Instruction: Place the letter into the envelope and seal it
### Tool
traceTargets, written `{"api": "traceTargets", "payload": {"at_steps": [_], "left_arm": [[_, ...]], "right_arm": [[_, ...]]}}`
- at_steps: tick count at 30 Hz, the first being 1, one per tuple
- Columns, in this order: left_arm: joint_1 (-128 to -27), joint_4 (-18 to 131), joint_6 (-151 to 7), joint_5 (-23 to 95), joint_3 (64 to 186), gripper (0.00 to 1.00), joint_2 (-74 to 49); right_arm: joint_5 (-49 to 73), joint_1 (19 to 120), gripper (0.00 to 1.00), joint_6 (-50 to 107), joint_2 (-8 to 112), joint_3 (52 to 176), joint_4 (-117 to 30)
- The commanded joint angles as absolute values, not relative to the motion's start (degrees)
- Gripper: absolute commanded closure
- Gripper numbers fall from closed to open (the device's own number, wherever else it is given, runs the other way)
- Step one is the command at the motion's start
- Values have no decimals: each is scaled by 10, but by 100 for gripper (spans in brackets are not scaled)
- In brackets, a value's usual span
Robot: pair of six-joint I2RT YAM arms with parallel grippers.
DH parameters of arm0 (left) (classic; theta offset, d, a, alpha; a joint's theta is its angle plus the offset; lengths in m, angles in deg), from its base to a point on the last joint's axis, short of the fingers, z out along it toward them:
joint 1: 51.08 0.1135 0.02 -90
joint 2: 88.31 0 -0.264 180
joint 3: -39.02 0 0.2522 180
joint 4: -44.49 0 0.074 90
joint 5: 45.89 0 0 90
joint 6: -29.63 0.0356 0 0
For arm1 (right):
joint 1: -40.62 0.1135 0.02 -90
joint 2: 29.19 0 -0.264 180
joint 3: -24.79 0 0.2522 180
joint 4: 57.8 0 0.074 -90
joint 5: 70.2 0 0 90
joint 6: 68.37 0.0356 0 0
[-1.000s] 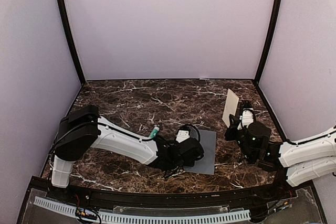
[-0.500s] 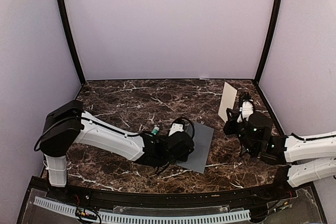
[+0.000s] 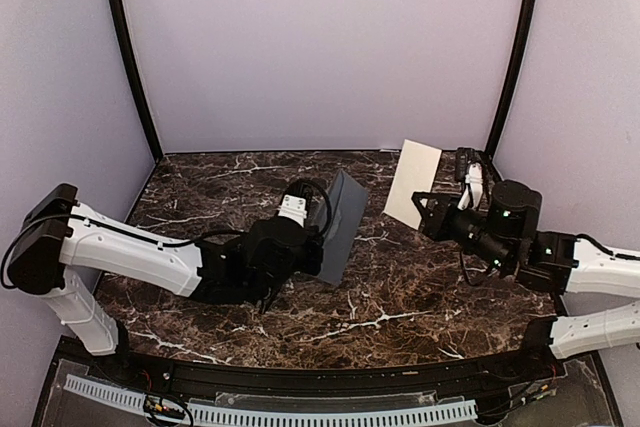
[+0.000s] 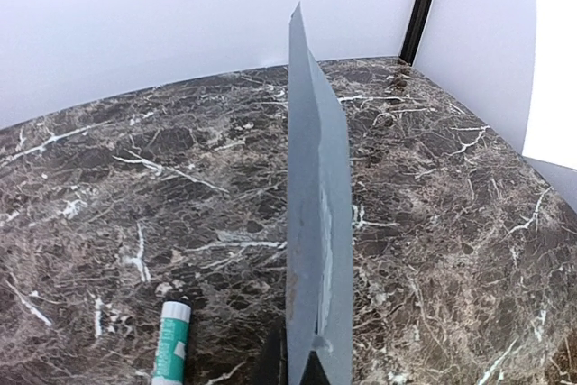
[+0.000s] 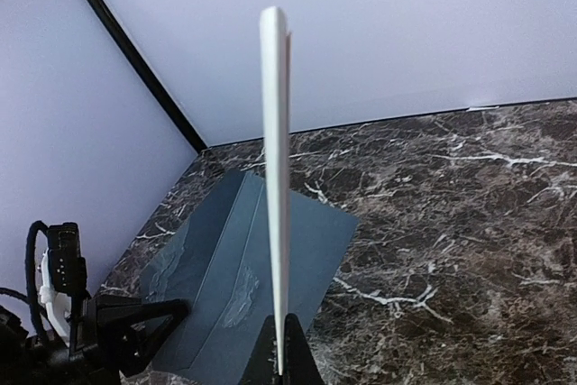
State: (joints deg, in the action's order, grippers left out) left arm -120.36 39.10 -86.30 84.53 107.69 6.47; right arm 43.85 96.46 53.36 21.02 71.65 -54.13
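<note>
Since a second ago: the envelope [image 3: 343,219] lay flat on the bench [image 3: 400,292] and is now lifted clear of it; the letter [image 3: 412,184] has been carried higher and further toward the middle.

Item 1, left arm [image 3: 150,252]. We note it stretched low and long across the bench from the left corner, wrist reaching toward the centre. Left fingers [image 4: 270,360] are clamped together on the envelope's lower edge.

Item 2, envelope. Blue-grey, held in the air, standing steeply on edge and leaning a little. In the left wrist view we see it edge-on, rising from the fingers. In the right wrist view its broad face shows, with shiny streaks. We cannot tell how its flap stands.

Item 3, right arm [image 3: 560,262]. Forearm runs in from the right, wrist pointing toward the centre. Right fingers [image 5: 260,362] are pinched shut on the letter's bottom edge.

Item 4, letter. Pale sheet, upright in the air, outside the envelope and apart from it, to its right in the top view.

Item 5, glue stick [image 4: 171,340]. White and green, lying on the bench to the left of the envelope in the left wrist view.
</note>
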Motion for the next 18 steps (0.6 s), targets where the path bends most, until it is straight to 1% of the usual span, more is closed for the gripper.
{"api": "traceTargets", "payload": {"at_steps": [1,2,7,13,18], "left_arm": [[-1201,318,-762,893,1033,100,-2],[-1195,317,-753,892,1023,100,-21],[-1164,330,-723,808,1008,100,-66],[-1130,326,-733,753,1014,100,-51],[-1108,332,-753,717,1020,100,-34]], "right_arm": [[369,968,100,577,236,764,-514],[368,968,100,581,244,775,-507],[363,969,100,597,280,829,-472],[369,969,100,626,319,884,-423],[341,981,100,660,374,932,-384]]}}
